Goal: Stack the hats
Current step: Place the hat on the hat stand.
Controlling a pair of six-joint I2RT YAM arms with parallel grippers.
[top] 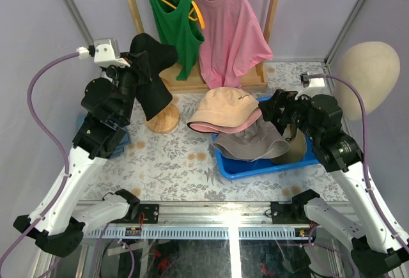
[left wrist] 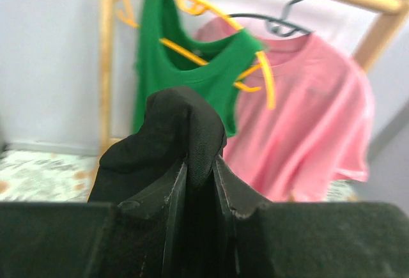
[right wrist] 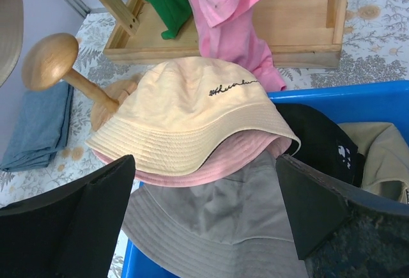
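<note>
Your left claw (left wrist: 198,185) pinches the black hat (left wrist: 169,131) between nearly shut fingers, aloft at the top view's upper left, near the wooden stand (top: 163,119). Your right claw (right wrist: 204,163) gapes wide and empty over the beige hat (right wrist: 192,108), which sits on the pink hat (right wrist: 172,179) and overlaps the grey hat (right wrist: 211,227) at the blue bin (top: 233,166), centre right.
</note>
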